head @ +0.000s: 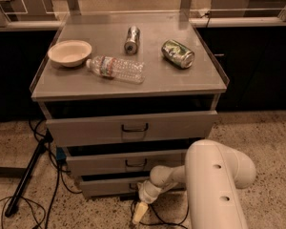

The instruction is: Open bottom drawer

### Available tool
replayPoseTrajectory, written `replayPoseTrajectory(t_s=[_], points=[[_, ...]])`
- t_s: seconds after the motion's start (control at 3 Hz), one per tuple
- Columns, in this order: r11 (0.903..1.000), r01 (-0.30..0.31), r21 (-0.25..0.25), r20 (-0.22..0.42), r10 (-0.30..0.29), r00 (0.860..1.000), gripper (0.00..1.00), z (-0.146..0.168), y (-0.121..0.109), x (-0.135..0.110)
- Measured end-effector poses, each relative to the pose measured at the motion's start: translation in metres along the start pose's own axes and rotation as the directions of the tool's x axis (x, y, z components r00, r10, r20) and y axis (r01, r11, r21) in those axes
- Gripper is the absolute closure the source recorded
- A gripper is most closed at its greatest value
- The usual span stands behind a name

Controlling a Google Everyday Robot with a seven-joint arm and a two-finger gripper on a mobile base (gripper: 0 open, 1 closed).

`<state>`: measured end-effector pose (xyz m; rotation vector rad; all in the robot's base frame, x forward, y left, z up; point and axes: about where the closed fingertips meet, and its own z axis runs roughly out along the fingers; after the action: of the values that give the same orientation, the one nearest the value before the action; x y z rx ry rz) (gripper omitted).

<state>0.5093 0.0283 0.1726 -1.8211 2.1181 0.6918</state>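
Note:
The bottom drawer is the lowest, narrowest grey front of the cabinet, near the floor; its handle is partly hidden behind my wrist. My white arm reaches in from the lower right. My gripper hangs just in front of and below the bottom drawer's centre, its pale tip pointing down to the floor. The middle drawer and top drawer sit above, each with a dark loop handle.
On the cabinet top lie a cream bowl, a plastic bottle, a silver can and a green can. Black cables and a stand leg run over the floor at the left.

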Motion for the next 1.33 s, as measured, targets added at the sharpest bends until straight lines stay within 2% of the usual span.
replayPoseTrajectory(t_s=[0.67, 1.33], points=[[0.9997, -0.007, -0.021, 0.004, 0.007, 1.0, 0.0, 0.011, -0.003, 0.006], [0.9988, -0.016, -0.046, -0.014, 0.015, 1.0, 0.0, 0.012, 0.007, 0.012]])
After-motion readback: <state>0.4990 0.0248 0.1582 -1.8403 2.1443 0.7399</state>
